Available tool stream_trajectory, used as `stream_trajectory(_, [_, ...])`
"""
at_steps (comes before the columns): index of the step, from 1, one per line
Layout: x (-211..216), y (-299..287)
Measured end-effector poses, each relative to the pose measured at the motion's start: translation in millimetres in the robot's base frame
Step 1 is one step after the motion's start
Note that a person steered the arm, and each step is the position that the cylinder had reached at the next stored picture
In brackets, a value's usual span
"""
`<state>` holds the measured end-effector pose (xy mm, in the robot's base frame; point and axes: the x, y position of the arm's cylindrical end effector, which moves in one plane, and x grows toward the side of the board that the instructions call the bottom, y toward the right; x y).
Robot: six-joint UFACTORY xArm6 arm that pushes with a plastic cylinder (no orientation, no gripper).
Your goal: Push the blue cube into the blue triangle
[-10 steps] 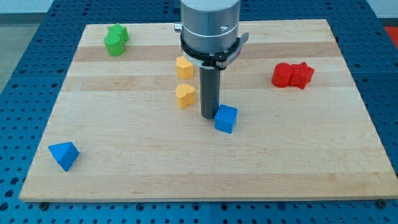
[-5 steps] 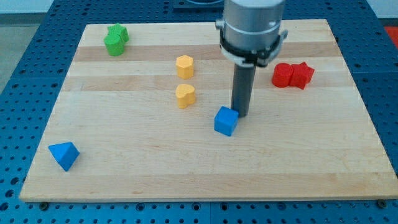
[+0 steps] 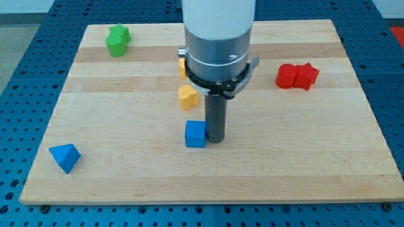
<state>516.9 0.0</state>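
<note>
The blue cube (image 3: 196,133) has shifted toward the table's left edge, closer to the blue triangle (image 3: 65,156) near the bottom-left corner. My tip (image 3: 216,139) has moved leftward with it and now contacts the cube's right side.

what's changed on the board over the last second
My tip swung round from the blue cube's left to its right side. The blue cube slid toward the view's left and slightly down, nearer the blue triangle. The triangle and the green, yellow and red blocks stayed put.
</note>
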Motion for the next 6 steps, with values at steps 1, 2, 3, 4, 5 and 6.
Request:
stream_trajectory(1, [0.0,-16.4])
stream_trajectory(2, [0.0,-29.9])
stream_trajectory(3, [0.0,-42.3])
stream_trajectory(4, [0.0,-54.0])
stream_trajectory(5, [0.0,-71.1])
stream_trajectory(6, [0.0,-88.8])
